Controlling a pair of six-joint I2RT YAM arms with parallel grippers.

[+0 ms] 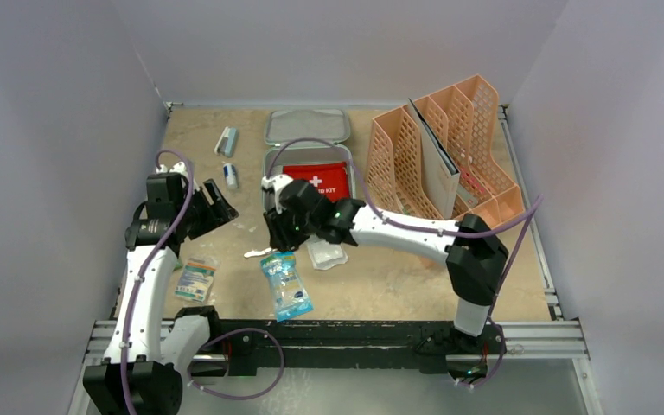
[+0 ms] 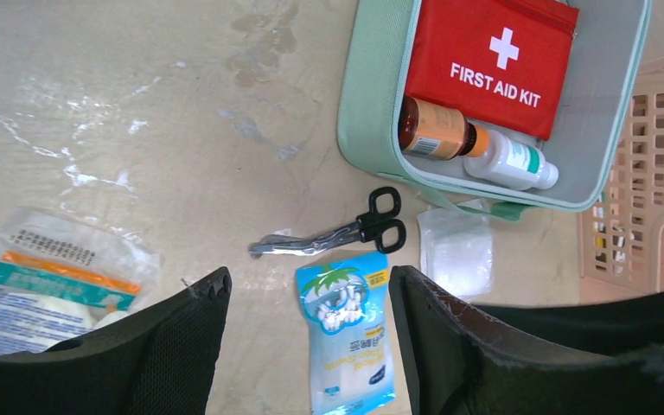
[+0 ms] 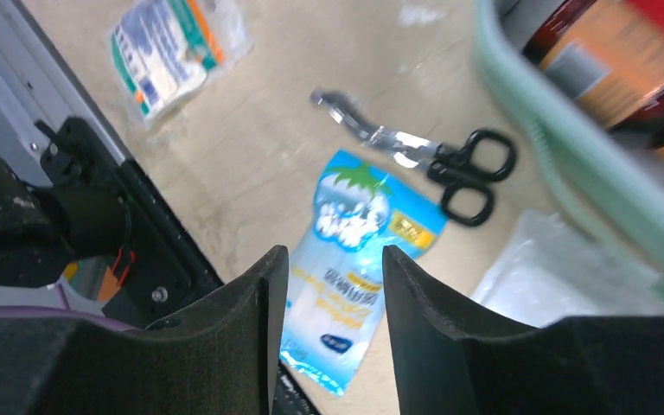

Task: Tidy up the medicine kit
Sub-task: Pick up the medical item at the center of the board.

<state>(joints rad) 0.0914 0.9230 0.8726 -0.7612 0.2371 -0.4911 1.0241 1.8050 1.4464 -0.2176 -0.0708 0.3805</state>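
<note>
The medicine kit [image 1: 270,177] is a mint-green box lying open at the back middle, and its wall [image 2: 372,95] also shows in the left wrist view. Inside are a red first-aid pouch [image 2: 493,60], an amber bottle [image 2: 437,130] and a white bottle [image 2: 510,162]. Its lid [image 1: 307,127] lies behind it. My right gripper [image 1: 272,226] hovers by the box's near left corner, open and empty [image 3: 333,255], above a blue swab pouch [image 3: 354,216]. My left gripper [image 1: 218,207] is open and empty [image 2: 309,278], further left.
Black-handled scissors [image 2: 346,232], a clear plastic pack [image 2: 456,255] and the blue swab pouch [image 1: 287,285] lie in front of the box. A gauze packet [image 1: 194,279] sits near left. A small box [image 1: 226,141] and a tube [image 1: 230,175] lie back left. The peach mesh rack [image 1: 445,156] stands back right.
</note>
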